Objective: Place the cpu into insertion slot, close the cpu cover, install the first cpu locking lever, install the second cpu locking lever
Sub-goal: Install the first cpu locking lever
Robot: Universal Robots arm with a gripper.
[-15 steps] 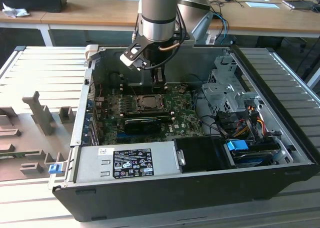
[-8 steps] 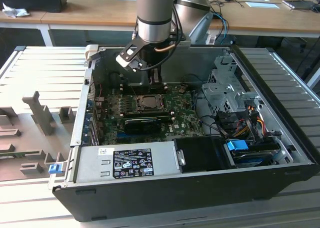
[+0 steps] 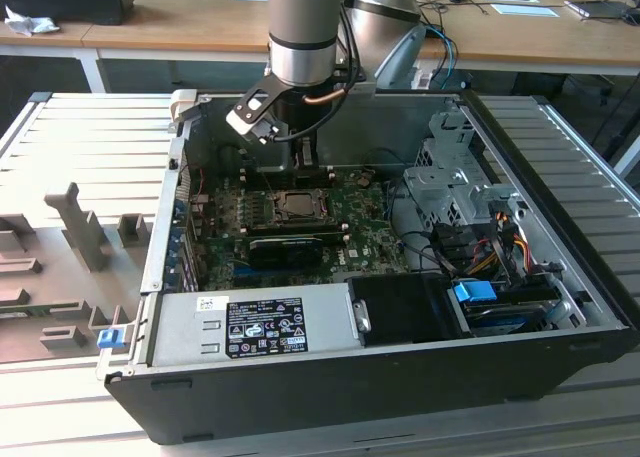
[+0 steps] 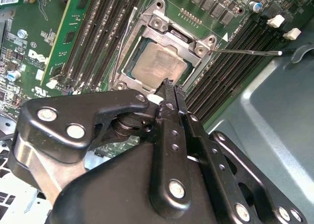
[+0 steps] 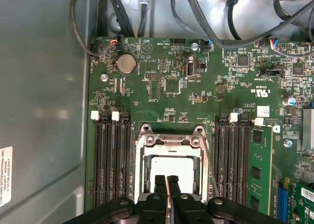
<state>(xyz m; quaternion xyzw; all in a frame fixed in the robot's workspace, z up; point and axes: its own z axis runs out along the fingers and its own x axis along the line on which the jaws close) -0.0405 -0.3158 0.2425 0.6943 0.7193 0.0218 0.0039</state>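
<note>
The cpu (image 4: pixel 157 62) lies flat in its socket on the green motherboard, its dull silver top showing through the open middle of the cpu cover (image 4: pixel 198 48). The cover (image 5: pixel 171 140) lies closed over the cpu (image 5: pixel 179 166). One thin wire lever (image 4: pixel 245 51) sticks out sideways from the socket, away from the frame. Another wire lever (image 4: pixel 128 37) runs along the opposite side. My gripper (image 4: pixel 169 86) hangs just above the socket's near edge with its black fingers nearly closed. In the exterior view the gripper (image 3: pixel 300 169) stands over the socket (image 3: pixel 297 205).
Black memory slots (image 5: pixel 112 160) flank the socket on both sides, with a green module (image 5: pixel 259 172) further out. Cables (image 5: pixel 206 18) cross the case's back wall. A long black card (image 3: pixel 285 249), the power supply (image 3: pixel 250 327) and the drive cage (image 3: pixel 455 177) fill the rest of the case.
</note>
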